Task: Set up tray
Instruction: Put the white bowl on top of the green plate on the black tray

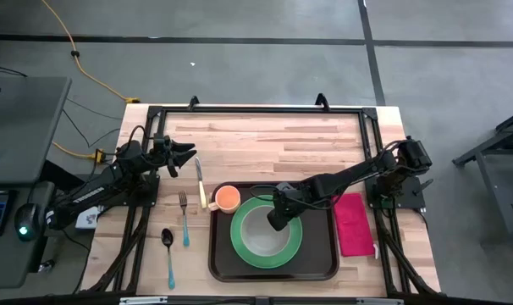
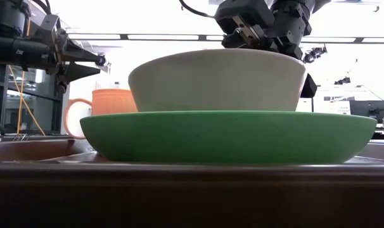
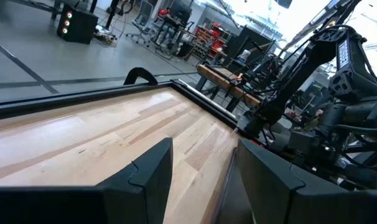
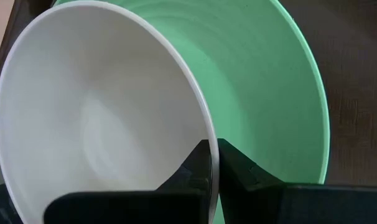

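Pinched tight on the rim of the white bowl [image 4: 101,118] were the two dark fingers [image 4: 238,171] of the right gripper [image 4: 213,163], one inside the bowl and one outside. That bowl sat on the green plate [image 1: 239,241], and the green plate sat in the middle of the tray [image 1: 223,267]. The tray was big, dark brown and lay at the near edge of the wooden table [image 1: 273,135], between the two arms. An orange cup [image 1: 227,198] stood at the tray's far left corner, just beside the plate. In the low view the bowl [image 2: 217,79] looked level on the plate [image 2: 227,136], with the cup [image 2: 109,101] behind it.

On the left arm, the left gripper [image 1: 187,155] hung over the left side of the table with its fingers [image 3: 148,171] spread apart and nothing between them. It was well away from the tray.

A knife [image 1: 201,182] with a pale handle lay on the wood near the cup. A fork [image 1: 184,216] and a spoon [image 1: 168,250], both with blue handles, lay on the table left of the tray. A pink napkin [image 1: 352,222] lay on the table just to the right of the tray.
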`<state>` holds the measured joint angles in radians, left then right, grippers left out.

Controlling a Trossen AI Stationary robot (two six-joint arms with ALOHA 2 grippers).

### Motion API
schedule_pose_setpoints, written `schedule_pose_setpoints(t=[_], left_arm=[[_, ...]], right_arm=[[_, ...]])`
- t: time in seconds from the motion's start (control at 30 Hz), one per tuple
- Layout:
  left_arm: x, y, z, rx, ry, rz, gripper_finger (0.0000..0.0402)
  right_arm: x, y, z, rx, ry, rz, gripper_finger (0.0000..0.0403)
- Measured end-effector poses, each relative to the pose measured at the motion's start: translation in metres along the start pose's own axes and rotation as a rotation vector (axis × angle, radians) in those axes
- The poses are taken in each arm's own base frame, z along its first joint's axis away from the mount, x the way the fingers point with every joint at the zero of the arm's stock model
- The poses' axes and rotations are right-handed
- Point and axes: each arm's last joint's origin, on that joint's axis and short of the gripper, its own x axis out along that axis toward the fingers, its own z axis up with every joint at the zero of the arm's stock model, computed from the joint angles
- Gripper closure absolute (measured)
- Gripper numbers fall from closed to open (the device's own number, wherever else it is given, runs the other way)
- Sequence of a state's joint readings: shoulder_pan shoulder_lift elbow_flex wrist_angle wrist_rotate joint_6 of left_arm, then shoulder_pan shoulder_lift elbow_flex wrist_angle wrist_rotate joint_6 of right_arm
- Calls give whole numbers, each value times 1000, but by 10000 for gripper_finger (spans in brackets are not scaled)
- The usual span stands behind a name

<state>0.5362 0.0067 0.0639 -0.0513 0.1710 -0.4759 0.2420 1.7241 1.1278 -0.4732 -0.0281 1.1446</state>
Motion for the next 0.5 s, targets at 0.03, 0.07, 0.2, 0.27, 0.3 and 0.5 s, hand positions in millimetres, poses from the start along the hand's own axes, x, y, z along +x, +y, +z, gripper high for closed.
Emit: schedule_pose_setpoints(t=[0.03, 0.07, 0.2, 0.27, 0.3, 0.5], left_arm=[[0, 0, 0, 0, 0, 0, 190], [0, 0, 0, 0, 0, 0, 190], [0, 0, 0, 0, 0, 0, 190], [0, 0, 0, 0, 0, 0, 190], [0, 0, 0, 0, 0, -1, 190], [0, 0, 0, 0, 0, 0, 190]], right_arm=[[0, 0, 0, 0, 0, 0, 402], [0, 0, 0, 0, 1, 1, 402], [0, 1, 0, 0, -2, 7, 402], [0, 1, 0, 0, -2, 7, 402], [0, 1, 0, 0, -1, 8, 402], [0, 1, 0, 0, 1, 9, 402]])
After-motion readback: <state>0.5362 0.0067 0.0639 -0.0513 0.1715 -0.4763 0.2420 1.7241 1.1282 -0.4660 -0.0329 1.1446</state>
